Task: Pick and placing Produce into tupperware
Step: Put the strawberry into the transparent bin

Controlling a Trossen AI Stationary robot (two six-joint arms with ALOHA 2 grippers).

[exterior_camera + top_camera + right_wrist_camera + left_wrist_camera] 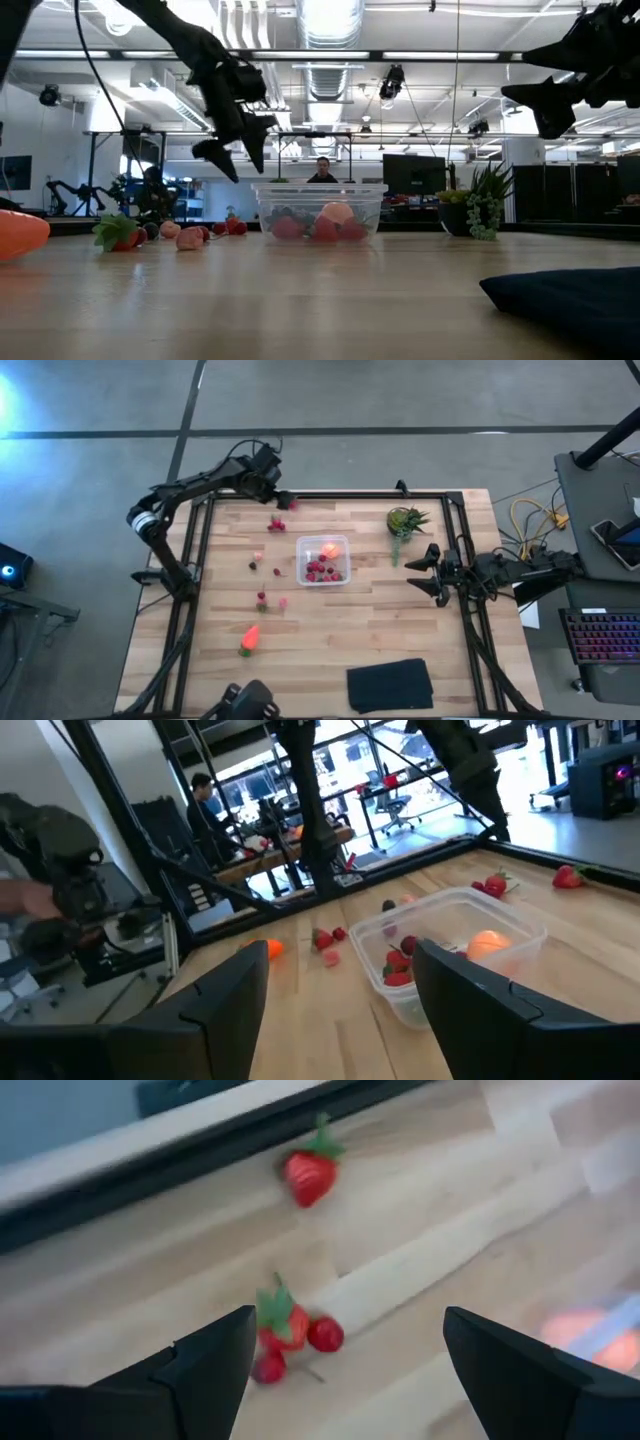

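The clear tupperware stands mid-table and holds the round orange-red fruit and some red berries. More berries lie loose to its left: a cluster and a single strawberry near the far edge, and others nearer. The carrot-like piece lies toward the near left. My left gripper hangs open above the far-edge berries, touching nothing. My right gripper waits open to the right of the tupperware, raised off the table.
A spiky green plant stands at the far right, between the tupperware and my right arm. A flat black cloth lies at the near right. A black frame rail runs along the table's far edge, just behind the berries.
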